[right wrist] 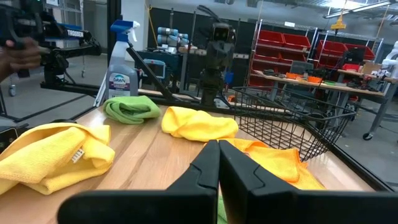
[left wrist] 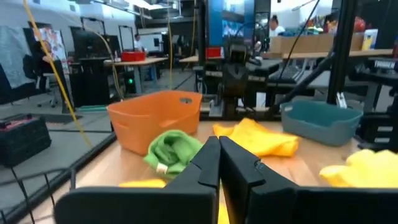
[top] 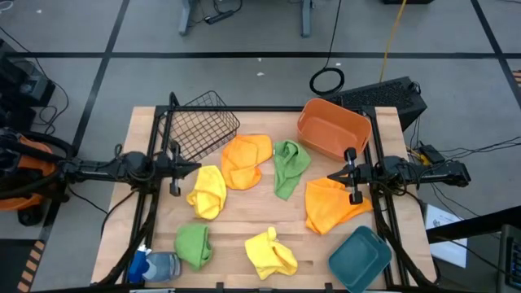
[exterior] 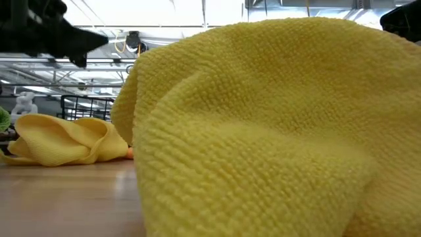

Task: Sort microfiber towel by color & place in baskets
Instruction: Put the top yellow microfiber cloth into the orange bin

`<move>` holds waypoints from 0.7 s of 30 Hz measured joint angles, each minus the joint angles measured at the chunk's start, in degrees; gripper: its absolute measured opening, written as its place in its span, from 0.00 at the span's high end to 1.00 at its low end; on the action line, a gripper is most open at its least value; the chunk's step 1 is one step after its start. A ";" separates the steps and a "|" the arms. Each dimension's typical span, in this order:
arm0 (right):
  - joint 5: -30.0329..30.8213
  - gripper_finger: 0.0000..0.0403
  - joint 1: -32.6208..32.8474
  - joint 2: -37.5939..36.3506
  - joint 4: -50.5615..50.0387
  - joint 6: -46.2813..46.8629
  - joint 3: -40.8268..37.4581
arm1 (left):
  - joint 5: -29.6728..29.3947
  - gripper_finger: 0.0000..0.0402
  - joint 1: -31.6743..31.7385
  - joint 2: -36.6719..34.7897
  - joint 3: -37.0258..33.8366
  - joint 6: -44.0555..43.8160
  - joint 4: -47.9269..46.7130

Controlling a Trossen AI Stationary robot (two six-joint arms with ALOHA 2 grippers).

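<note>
All six microfiber towels are lying loose on the table [top: 244,220], none in a basket yet. In the high view, one yellow towel [top: 207,192] is sitting left of centre, the other yellow towel [top: 271,253] low at centre, an orange towel [top: 246,158] in the middle, a second orange towel [top: 330,204] at the right, one green towel [top: 288,168] beside the middle orange one, and the other green towel [top: 194,245] at lower left next to a spray bottle [top: 155,265].

The black wire basket [top: 198,124] is tipping at the upper left, the orange basket [top: 332,128] is standing at the upper right, and the teal basket [top: 361,258] is at the lower right.

The left hand [top: 174,168] is hovering at the left, just beside the yellow towel, its fingers [left wrist: 208,163] pressed together on nothing. The right hand [top: 350,177] is hanging over the edge of the right orange towel, fingers [right wrist: 208,163] likewise together and empty.

Risks, as I judge them: the middle orange and green towels are touching, so a pinch there may be dragging both along; the tilted wire basket may be shedding or rolling when a towel drops in; and a hand descending with fingers together would only be pushing the cloth.
</note>
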 joint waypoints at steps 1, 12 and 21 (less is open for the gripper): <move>0.00 1.00 0.01 0.00 0.00 0.00 0.00 | -0.02 0.99 0.00 0.05 1.47 0.21 -0.48; -0.02 1.00 0.01 -0.01 0.02 4.90 0.00 | -7.77 0.99 0.02 12.33 26.65 0.28 -19.25; 0.71 1.00 0.00 -0.01 0.11 3.77 0.00 | -9.07 0.90 0.00 27.19 44.68 0.29 -25.75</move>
